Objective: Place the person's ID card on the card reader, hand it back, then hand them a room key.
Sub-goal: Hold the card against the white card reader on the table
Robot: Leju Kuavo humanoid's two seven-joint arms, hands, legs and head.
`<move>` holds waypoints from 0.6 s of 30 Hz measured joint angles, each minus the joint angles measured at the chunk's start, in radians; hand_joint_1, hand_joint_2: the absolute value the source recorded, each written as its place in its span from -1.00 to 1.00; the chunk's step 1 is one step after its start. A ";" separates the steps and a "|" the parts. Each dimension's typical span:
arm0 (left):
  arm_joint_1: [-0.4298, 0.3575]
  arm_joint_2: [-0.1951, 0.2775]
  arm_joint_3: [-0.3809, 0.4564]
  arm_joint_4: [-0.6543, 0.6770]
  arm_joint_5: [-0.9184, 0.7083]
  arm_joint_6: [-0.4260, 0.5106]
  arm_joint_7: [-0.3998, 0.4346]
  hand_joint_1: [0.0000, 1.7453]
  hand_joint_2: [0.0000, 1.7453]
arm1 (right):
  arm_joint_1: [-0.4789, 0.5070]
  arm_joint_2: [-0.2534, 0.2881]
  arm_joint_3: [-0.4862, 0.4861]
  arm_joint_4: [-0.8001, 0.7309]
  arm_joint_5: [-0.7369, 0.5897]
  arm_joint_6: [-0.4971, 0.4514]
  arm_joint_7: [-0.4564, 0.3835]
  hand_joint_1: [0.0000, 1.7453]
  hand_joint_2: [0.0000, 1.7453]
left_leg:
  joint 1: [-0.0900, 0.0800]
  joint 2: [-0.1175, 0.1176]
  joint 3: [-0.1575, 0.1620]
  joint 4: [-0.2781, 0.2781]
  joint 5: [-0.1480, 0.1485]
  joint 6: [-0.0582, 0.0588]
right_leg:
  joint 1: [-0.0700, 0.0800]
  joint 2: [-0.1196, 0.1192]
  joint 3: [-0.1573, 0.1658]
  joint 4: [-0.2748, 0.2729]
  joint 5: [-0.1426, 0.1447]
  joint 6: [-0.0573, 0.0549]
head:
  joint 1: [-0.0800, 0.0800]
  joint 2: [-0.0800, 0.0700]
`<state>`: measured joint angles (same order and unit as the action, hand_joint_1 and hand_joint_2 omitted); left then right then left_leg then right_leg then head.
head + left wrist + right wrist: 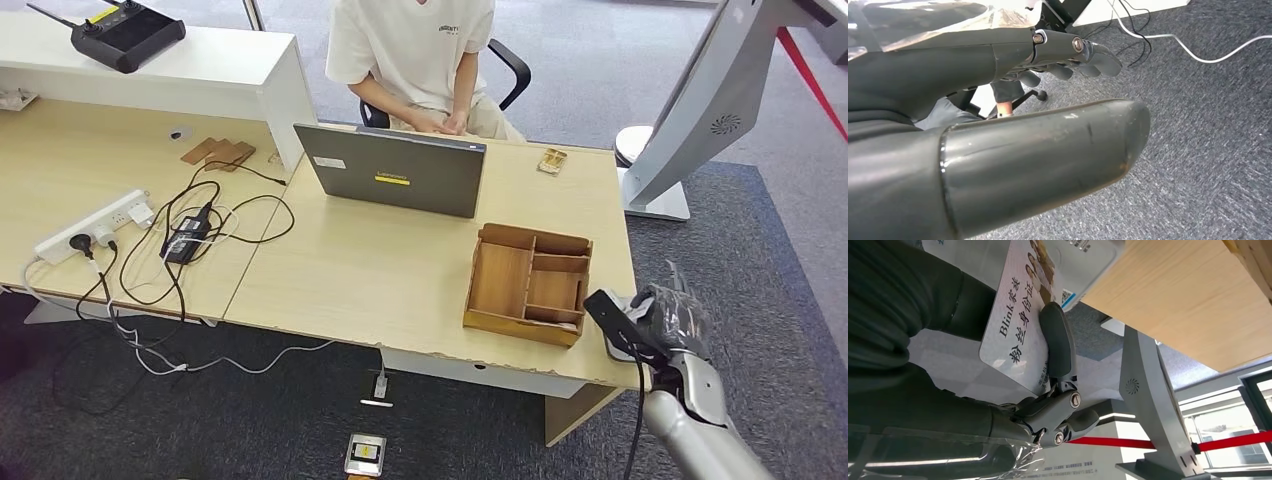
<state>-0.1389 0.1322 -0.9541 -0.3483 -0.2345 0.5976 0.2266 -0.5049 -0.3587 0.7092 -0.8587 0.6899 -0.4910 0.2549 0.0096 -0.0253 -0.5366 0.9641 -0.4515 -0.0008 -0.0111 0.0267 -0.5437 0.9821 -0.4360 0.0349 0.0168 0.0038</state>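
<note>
Head view is showing the right hand (pixel 668 318) hovering at the near right corner of the desk (pixel 400 270), just beside the wooden organizer tray (pixel 530 283), and the flat dark thing sticking out toward the tray is its wrist camera, not what it is holding. Right wrist view is making that plainer: the ID card (pixel 1018 325), printed with Chinese characters and a picture, is pinched out at the digits with a finger across its face and the thumb behind it, so this hand is gripping the card. Its long axis is running out from the palm toward the desk edge, and the far end is overlapping a white printed object (pixel 1088 260) that is sitting at the desk's corner; I am judging that to be the card reader, though it is cut off at the frame edge and in the head view it is hiding behind the hand. Whether the card is already touching it or just hanging over it, I cannot tell.

Left wrist view is showing the left hand (pixel 1068 57) hanging low over the grey carpet (pixel 1208 125) with nothing in it, fingers loosely curled and apart, well away from the desk, so the right arm is clearly the nearer one for the placing. A person (pixel 415 60) is sitting behind the laptop (pixel 395 170), hands folded, across the desk from the robot. No room key is making itself out anywhere; something pale is lying in the tray's near right compartment
</note>
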 joint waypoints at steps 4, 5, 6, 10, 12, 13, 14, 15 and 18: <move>0.000 0.000 0.000 0.000 0.001 0.000 -0.003 -1.00 -1.00 | 0.012 0.001 0.000 0.008 -0.004 0.000 -0.007 1.00 1.00 | 0.000 0.000 0.000 0.000 0.000 0.000 | 0.000 0.000 0.000 0.000 0.000 0.000 | 0.000 0.000; 0.000 0.000 0.000 0.000 0.001 0.000 -0.003 -1.00 -1.00 | 0.014 0.001 0.000 0.011 -0.005 0.000 -0.008 1.00 1.00 | 0.000 0.000 0.000 0.000 0.000 0.000 | 0.000 0.000 0.000 0.000 0.000 0.000 | 0.000 0.000; 0.000 0.000 0.000 0.000 0.001 0.000 -0.003 -1.00 -1.00 | 0.016 0.002 0.000 0.013 -0.006 0.000 -0.009 1.00 1.00 | 0.000 0.000 0.000 0.000 0.000 0.000 | 0.000 0.000 0.000 0.000 0.000 0.000 | 0.000 0.000; 0.000 0.001 0.000 0.000 0.001 0.001 -0.003 -1.00 -1.00 | 0.019 0.006 0.000 0.023 -0.008 0.000 -0.011 1.00 1.00 | 0.000 0.000 0.000 0.000 0.000 0.000 | 0.000 0.000 0.000 0.000 0.000 0.000 | 0.000 0.000; 0.000 0.002 0.000 0.000 0.000 0.001 -0.003 -1.00 -1.00 | 0.019 0.007 -0.001 0.027 -0.009 0.000 -0.013 1.00 1.00 | 0.000 0.000 0.000 0.000 0.000 0.000 | 0.000 0.000 0.000 0.000 0.000 0.000 | 0.000 0.000; 0.000 0.002 0.000 0.000 -0.001 0.001 -0.002 -1.00 -1.00 | 0.019 0.008 -0.002 0.029 -0.010 -0.001 -0.015 1.00 1.00 | 0.000 0.000 0.000 0.000 0.000 0.000 | 0.000 0.000 0.000 0.000 0.000 0.000 | 0.000 0.000; -0.001 0.002 0.000 0.000 -0.002 0.001 -0.002 -1.00 -1.00 | 0.019 0.009 -0.003 0.030 -0.011 -0.001 -0.016 1.00 1.00 | 0.000 0.000 0.000 0.000 0.000 0.000 | 0.000 0.000 0.000 0.000 0.000 0.000 | 0.000 0.000; -0.001 0.002 0.000 0.000 -0.002 0.001 -0.001 -1.00 -1.00 | 0.019 0.009 -0.004 0.032 -0.011 -0.002 -0.018 1.00 1.00 | 0.000 0.000 0.000 0.000 0.000 0.000 | 0.000 0.000 0.000 0.000 0.000 0.000 | 0.000 0.000; -0.001 0.002 0.000 0.000 -0.003 0.001 0.001 -1.00 -1.00 | 0.019 0.010 -0.006 0.035 -0.012 -0.003 -0.020 1.00 1.00 | 0.000 0.000 0.001 0.000 0.000 0.000 | 0.000 0.000 0.000 0.000 0.000 0.000 | 0.000 0.000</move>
<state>-0.1404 0.1347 -0.9545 -0.3483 -0.2375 0.5984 0.2274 -0.4863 -0.3488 0.7027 -0.8232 0.6774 -0.4935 0.2353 0.0097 -0.0251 -0.5361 0.9641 -0.4515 -0.0007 -0.0111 0.0267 -0.5433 0.9820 -0.4360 0.0349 0.0170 0.0038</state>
